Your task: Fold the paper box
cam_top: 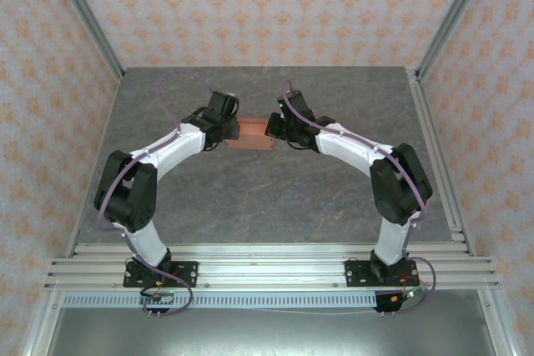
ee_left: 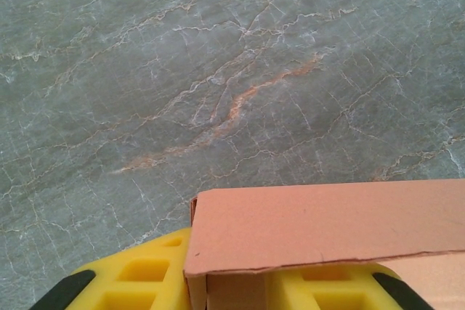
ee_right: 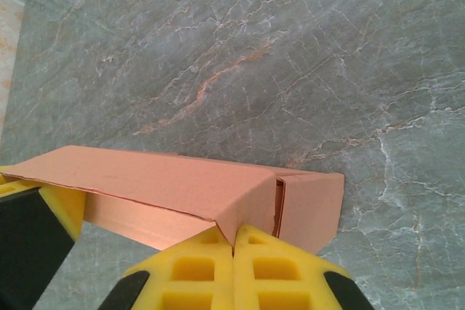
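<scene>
The paper box (cam_top: 251,133) is a small salmon-orange rectangular box held between both grippers near the middle of the table. My left gripper (cam_top: 230,131) is at its left end. In the left wrist view the yellow fingers (ee_left: 138,274) sit on either side of the box's end wall, with the top panel (ee_left: 327,223) lying over them. My right gripper (cam_top: 272,128) is at the right end. In the right wrist view its jaws (ee_right: 234,234) are shut, pinching a corner of the box's top flap (ee_right: 167,186). The end panel (ee_right: 312,205) stands slightly ajar.
The grey marble-patterned table (cam_top: 267,198) spreads out around the box. Aluminium frame posts (cam_top: 434,39) and patterned walls stand at the sides and back. A rail (cam_top: 267,264) runs along the near edge by the arm bases.
</scene>
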You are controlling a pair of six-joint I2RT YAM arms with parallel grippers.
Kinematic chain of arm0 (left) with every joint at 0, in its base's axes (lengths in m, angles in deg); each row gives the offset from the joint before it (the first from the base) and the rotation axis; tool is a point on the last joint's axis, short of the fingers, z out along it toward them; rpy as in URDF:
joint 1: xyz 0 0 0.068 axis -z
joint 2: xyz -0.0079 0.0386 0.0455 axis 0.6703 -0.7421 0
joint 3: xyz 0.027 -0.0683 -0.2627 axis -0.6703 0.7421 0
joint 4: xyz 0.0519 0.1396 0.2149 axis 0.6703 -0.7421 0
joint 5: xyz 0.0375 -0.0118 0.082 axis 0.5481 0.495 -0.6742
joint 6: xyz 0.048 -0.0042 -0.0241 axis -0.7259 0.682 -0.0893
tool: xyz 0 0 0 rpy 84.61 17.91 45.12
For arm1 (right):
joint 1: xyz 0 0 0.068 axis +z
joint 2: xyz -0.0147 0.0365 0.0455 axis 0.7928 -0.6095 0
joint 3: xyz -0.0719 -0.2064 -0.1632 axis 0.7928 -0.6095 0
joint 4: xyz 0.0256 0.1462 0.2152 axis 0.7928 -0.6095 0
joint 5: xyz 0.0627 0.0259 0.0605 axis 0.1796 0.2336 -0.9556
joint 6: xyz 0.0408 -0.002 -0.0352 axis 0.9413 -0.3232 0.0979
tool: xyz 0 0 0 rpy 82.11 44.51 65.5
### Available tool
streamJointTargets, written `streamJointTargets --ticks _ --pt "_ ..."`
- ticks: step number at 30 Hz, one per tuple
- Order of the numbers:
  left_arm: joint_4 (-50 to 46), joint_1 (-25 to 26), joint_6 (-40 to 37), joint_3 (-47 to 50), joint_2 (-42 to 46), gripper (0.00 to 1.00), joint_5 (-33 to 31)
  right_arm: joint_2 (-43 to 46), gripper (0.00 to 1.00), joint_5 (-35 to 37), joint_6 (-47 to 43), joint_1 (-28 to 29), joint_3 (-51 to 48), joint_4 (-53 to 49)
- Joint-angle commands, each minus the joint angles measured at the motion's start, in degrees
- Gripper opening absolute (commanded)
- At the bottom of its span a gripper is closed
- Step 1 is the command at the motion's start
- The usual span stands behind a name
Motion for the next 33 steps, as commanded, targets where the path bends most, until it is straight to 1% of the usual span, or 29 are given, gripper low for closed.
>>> streamJointTargets --ticks 1,5,10,16,24,25,28,33 --pt "-2.9 0.6 -0.1 0.4 -1.8 0.25 2.4 1.0 0.00 0.1 -3.2 1.2 1.2 -1.2" --pt "-3.1 0.6 -0.1 0.1 -1.7 0.25 2.3 1.2 0.00 3.4 -7.3 1.2 1.9 -7.1" --pt "-3.4 0.6 0.2 -0.2 -2.1 0.25 2.3 0.7 0.00 5.4 -9.5 1.4 2.5 -10.0" --pt "-3.5 0.6 0.3 -0.2 -1.7 0.25 1.9 -0.6 0.00 6.5 -11.1 1.4 2.8 -10.4" --pt "-3.4 0.6 0.8 0.2 0.8 0.26 3.1 -2.8 0.00 10.6 -14.8 3.3 4.9 -12.9" --pt "-3.5 0.6 0.7 0.2 1.3 0.26 2.8 -2.9 0.00 11.0 -15.2 3.5 5.1 -13.2" --pt "-3.6 0.6 0.6 0.2 2.7 0.34 2.8 -3.1 0.00 11.5 -15.9 3.6 5.5 -13.6" --pt "-3.5 0.6 1.2 0.4 4.6 0.35 2.8 -3.2 0.00 11.9 -16.7 3.7 5.5 -13.8"
